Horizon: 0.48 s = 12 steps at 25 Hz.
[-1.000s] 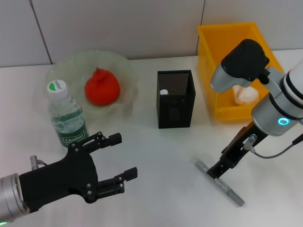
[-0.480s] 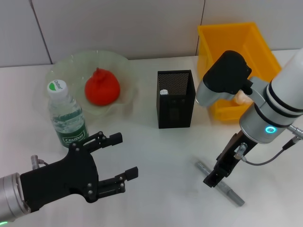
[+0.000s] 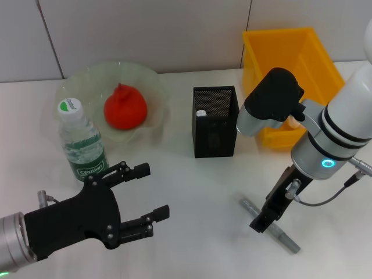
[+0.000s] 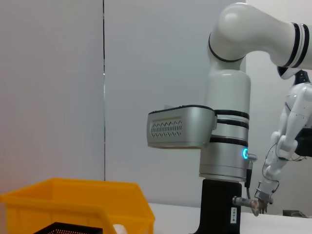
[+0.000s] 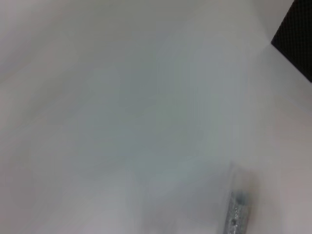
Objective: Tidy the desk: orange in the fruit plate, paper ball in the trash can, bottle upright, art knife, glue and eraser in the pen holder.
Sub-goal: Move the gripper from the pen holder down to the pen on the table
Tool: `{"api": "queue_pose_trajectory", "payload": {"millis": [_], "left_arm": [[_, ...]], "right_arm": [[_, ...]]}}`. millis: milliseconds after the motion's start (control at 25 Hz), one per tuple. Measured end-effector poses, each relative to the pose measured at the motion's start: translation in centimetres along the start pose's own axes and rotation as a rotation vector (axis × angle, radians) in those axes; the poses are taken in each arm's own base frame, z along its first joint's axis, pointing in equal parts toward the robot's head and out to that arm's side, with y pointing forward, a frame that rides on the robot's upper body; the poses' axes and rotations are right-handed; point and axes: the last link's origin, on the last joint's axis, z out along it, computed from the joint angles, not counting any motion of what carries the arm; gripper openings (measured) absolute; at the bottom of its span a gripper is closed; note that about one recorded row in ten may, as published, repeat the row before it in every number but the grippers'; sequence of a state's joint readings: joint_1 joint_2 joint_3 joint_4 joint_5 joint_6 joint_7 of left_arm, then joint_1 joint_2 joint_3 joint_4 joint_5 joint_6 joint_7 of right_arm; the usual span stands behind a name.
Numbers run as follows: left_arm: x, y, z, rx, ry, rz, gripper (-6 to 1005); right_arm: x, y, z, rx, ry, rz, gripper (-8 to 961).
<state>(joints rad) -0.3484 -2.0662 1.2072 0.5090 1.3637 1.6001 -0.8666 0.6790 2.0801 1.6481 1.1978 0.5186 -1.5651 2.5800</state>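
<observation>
Right end effector (image 3: pixel 263 222) shifted onto art knife (image 3: pixel 271 225), grip unclear, left end effector (image 3: pixel 145 199) wide

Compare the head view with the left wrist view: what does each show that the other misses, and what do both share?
Head view only: the orange in the plate, the upright bottle, the grey knife lying under the right hand, and the open left hand. Left wrist view only: the white label on the right arm. Both: the yellow bin and the holder.

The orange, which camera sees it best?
The head view: the whole orange sits in the fruit plate, unblocked. The left wrist view and the right wrist view don't show it at all.
</observation>
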Motion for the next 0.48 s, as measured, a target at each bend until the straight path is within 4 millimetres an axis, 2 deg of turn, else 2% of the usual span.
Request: {"api": "queue_pose_trajectory", "payload": {"millis": [480], "left_arm": [[-0.1,0.04,-0.02,-0.001,-0.005,-0.002,804]], "right_arm": [[0.17,0.0,0.65,0.006,0.015,-0.001,755]]}}
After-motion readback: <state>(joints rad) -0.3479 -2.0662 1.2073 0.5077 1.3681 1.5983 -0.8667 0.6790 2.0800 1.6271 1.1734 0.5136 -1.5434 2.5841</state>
